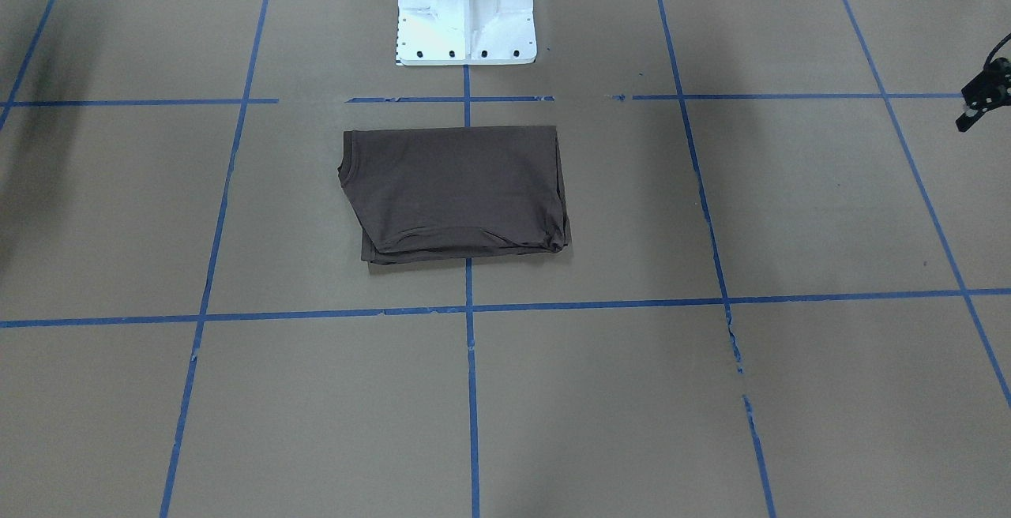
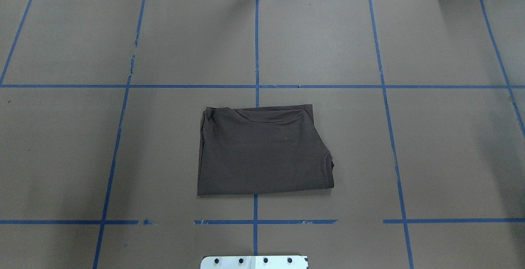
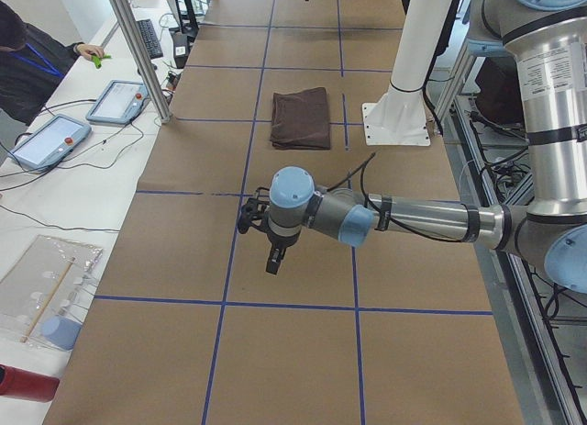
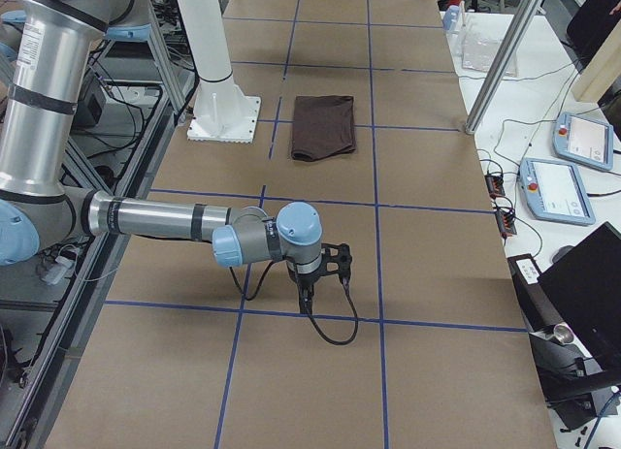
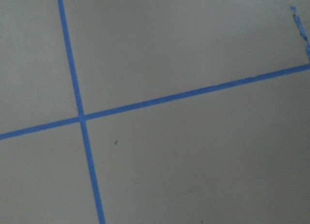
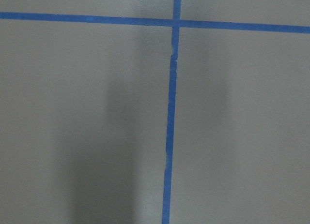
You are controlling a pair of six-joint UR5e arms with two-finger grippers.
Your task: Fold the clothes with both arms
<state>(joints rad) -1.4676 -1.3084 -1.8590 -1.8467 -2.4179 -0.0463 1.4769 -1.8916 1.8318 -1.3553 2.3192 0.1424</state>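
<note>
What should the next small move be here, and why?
Likely just end the episode, with no further grasp. The T-shirt lies folded into a compact rectangle, and the left end effector and right end effector hang off to the sides, well clear of it.

Shirt point(image 1: 454, 190) plain dark brown all over; table point(image 1: 632, 392) flat tan-brown paper w/ blue tape lines point(image 1: 471, 392) in a big square grid; pedestal point(image 1: 464, 9) white w/ small black dots along its edge; left arm point(image 3: 431, 218) & right arm point(image 4: 155, 218) silver-grey w/ light-blue caps & black bands; left gripper point(image 3: 272, 264) & right gripper point(image 4: 306, 299) black; control pad point(image 3: 117, 101) pale grey-blue w/ red button, screen prob. whitish, too small to be sure.
</note>
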